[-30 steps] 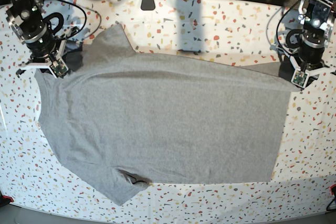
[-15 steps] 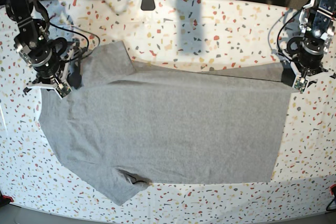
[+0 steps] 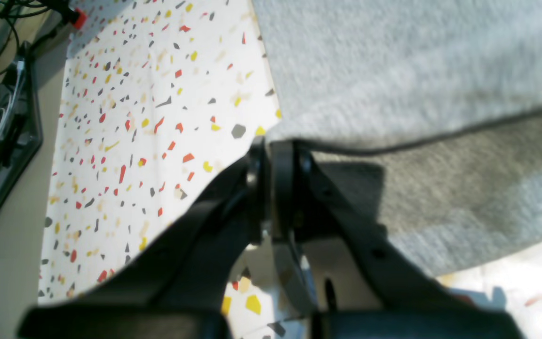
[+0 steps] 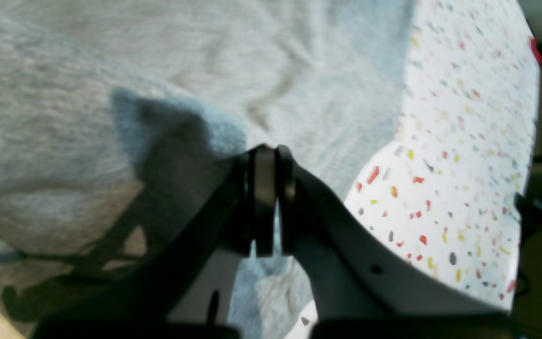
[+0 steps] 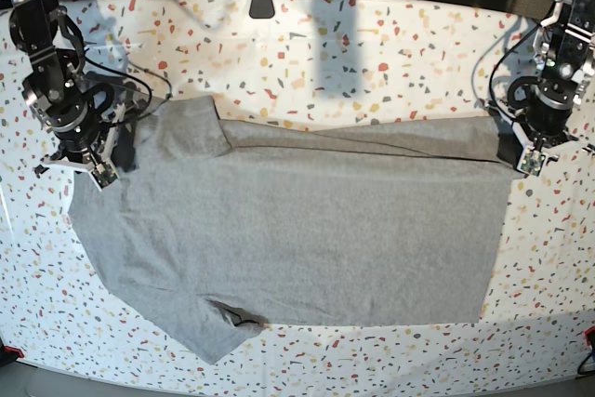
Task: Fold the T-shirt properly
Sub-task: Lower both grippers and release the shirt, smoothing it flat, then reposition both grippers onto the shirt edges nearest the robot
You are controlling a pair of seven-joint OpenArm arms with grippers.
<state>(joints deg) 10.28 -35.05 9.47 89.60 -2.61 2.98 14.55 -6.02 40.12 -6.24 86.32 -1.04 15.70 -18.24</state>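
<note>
At the base view's left edge, our right hand (image 5: 98, 172) is clamping the T-shirt (image 5: 307, 230) at its upper left corner; at the right edge, our left hand (image 5: 528, 163) is pinching the opposite corner. The limp, light cloth is sagging across the counter (image 5: 372, 44), so corners suit us best.
</note>
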